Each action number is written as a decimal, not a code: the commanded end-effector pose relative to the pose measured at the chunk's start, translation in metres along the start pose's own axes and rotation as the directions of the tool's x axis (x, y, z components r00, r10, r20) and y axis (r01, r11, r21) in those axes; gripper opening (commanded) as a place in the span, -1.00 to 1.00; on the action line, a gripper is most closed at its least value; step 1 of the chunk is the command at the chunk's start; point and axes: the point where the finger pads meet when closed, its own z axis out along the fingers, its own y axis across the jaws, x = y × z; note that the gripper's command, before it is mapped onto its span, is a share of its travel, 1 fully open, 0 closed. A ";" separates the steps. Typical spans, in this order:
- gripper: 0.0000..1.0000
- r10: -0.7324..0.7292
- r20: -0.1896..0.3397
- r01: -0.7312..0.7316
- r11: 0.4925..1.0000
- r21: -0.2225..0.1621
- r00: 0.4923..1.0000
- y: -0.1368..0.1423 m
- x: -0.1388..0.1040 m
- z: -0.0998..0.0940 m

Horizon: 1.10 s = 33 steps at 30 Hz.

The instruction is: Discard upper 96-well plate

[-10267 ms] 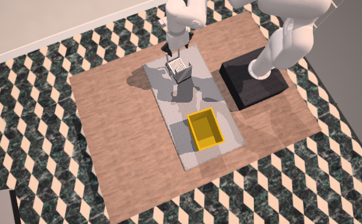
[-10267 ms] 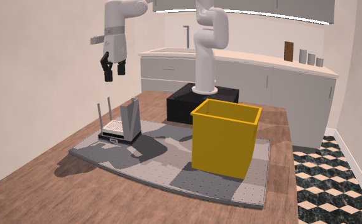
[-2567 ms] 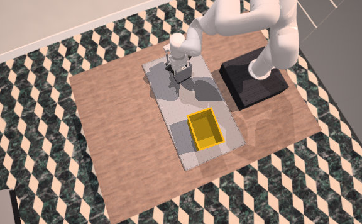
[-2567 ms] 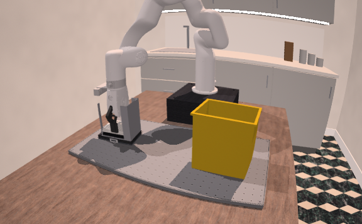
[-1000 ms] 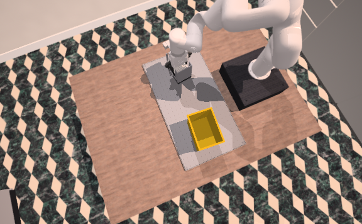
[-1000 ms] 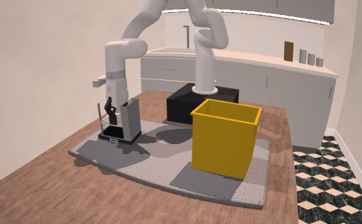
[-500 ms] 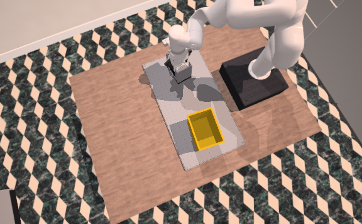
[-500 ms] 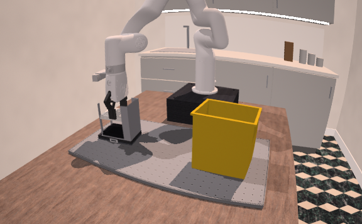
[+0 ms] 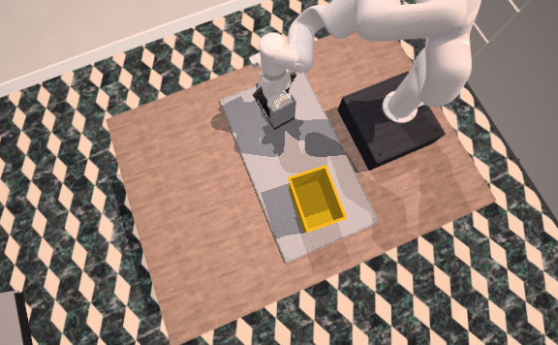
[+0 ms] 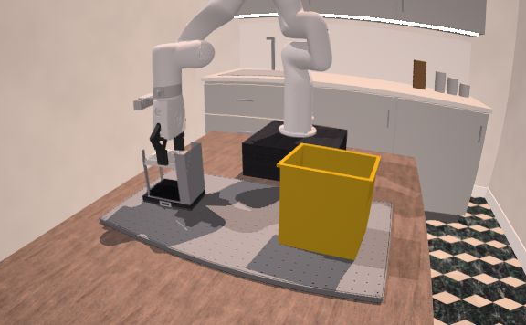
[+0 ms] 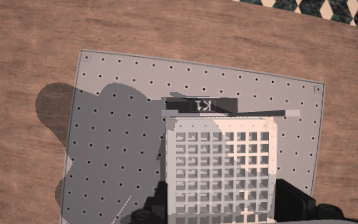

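The stack rack K1 (image 10: 175, 180) stands at the far end of the grey perforated mat (image 10: 257, 233), with a black base and a grey back wall. My gripper (image 10: 166, 152) is shut on the upper 96-well plate (image 11: 221, 170), a white gridded plate, and holds it at the rack's top level. In the wrist view the plate fills the lower middle, with a black finger on each side and the K1 label (image 11: 201, 105) beyond it. The plate also shows in the overhead view (image 9: 280, 103). The lower plate is hidden under it. The yellow bin W1 (image 10: 328, 201) stands upright and open at the mat's near end.
The arm's black base block (image 10: 294, 148) sits on the wooden table behind the bin. A kitchen counter (image 10: 349, 105) with canisters runs along the back wall. The table edge drops to the checkered floor at the right.
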 end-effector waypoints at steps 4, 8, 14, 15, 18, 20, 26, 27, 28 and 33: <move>-1.00 0.000 -0.003 0.000 1.000 0.004 1.000 -0.001 0.001 -0.012; -1.00 0.000 -0.003 0.000 1.000 0.004 1.000 -0.001 0.001 -0.018; -1.00 0.000 -0.003 0.000 1.000 0.004 1.000 -0.001 0.001 -0.025; -1.00 0.000 -0.003 0.000 1.000 0.004 1.000 -0.001 0.001 -0.027; -1.00 0.000 -0.003 0.000 1.000 0.004 1.000 -0.001 0.001 -0.032; -1.00 0.000 -0.003 0.000 1.000 0.004 1.000 -0.001 0.002 -0.035; -1.00 0.000 -0.003 0.000 1.000 0.004 1.000 -0.001 0.002 -0.045; -1.00 0.000 -0.003 0.000 1.000 0.004 1.000 -0.001 0.002 -0.047; -1.00 0.000 -0.003 0.000 1.000 0.004 1.000 -0.001 0.002 -0.047; -1.00 0.000 -0.003 0.000 1.000 0.004 1.000 -0.001 0.002 -0.054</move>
